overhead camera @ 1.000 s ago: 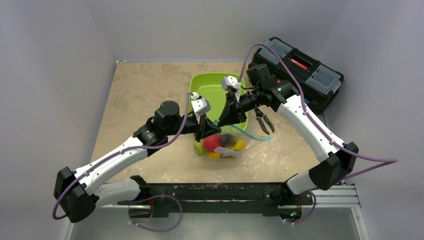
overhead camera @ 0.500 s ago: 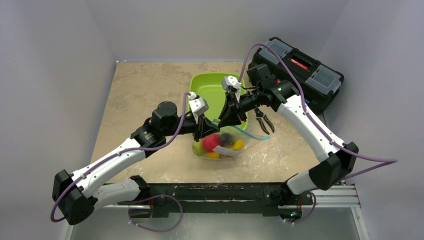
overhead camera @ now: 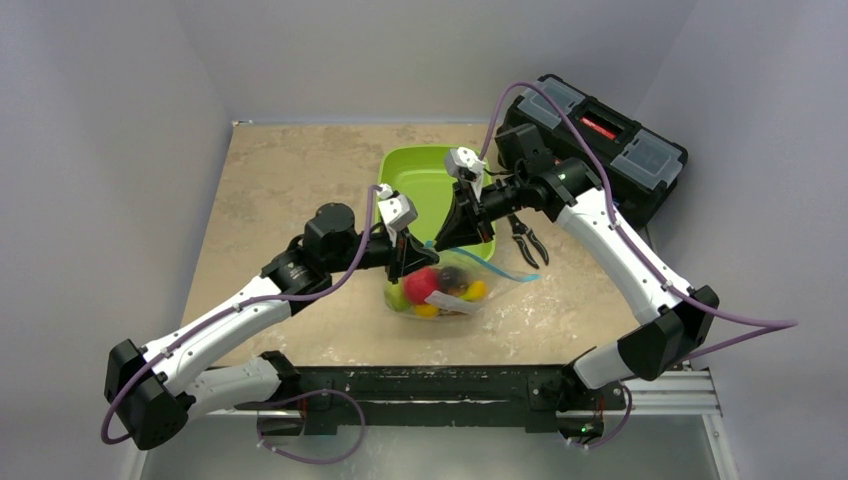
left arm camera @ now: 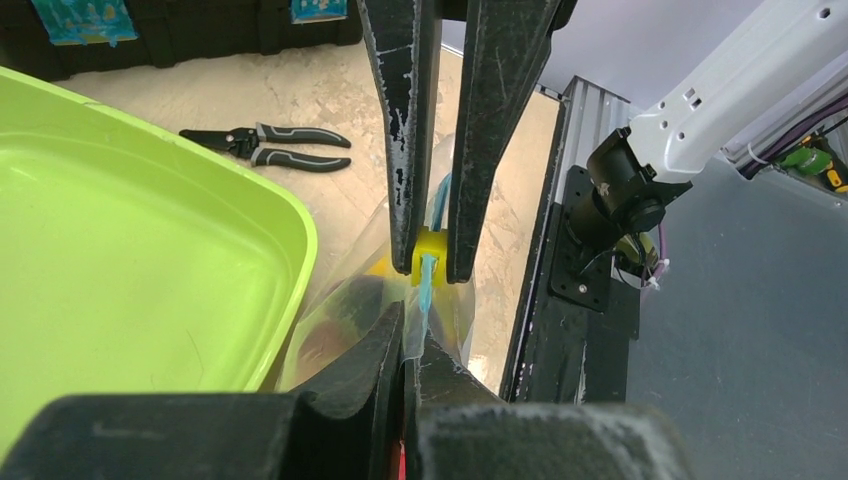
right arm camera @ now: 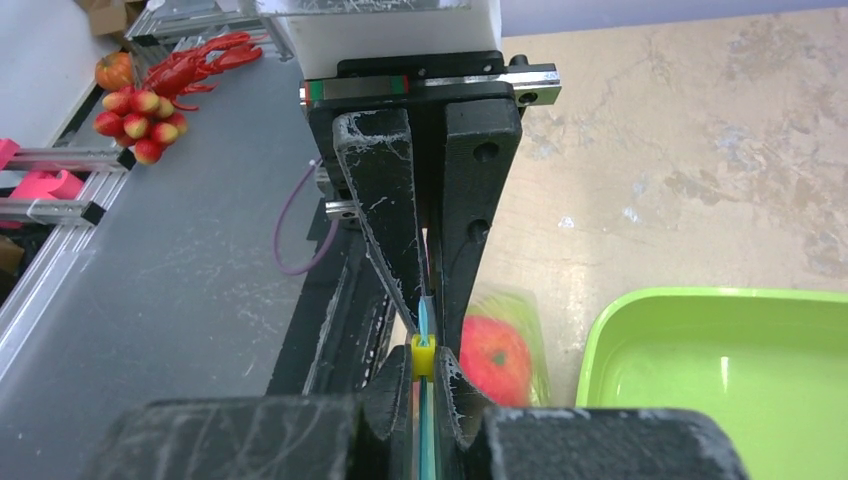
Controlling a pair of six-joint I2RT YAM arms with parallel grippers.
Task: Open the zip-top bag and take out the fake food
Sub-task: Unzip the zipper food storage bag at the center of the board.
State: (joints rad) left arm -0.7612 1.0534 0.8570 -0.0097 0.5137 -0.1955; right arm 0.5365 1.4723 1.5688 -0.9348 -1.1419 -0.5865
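The zip-top bag [overhead camera: 445, 288] lies on the table just in front of the green tray, its teal zipper strip [left arm camera: 428, 290] raised between both grippers. Inside it is the fake food [overhead camera: 432, 287]: a red apple [right arm camera: 495, 360] and yellow, green and dark pieces. My left gripper [left arm camera: 412, 335] is shut on the teal zipper strip, seen from above as the left gripper [overhead camera: 402, 274]. Directly facing it, my right gripper [right arm camera: 424, 352] is shut on the yellow slider [left arm camera: 430, 263] of the zipper; from above the right gripper [overhead camera: 447, 243] is over the bag's far edge.
The lime-green tray [overhead camera: 425, 175] sits behind the bag. Black-handled pliers [overhead camera: 527, 240] lie to its right, and a black toolbox [overhead camera: 600, 140] stands at the back right. The arms' black base rail [overhead camera: 440, 385] runs along the near edge.
The left arm has drawn back slightly to the left and the right wrist has shifted a little. Both grippers remain at the bag's zipper edge; the bag has not moved.
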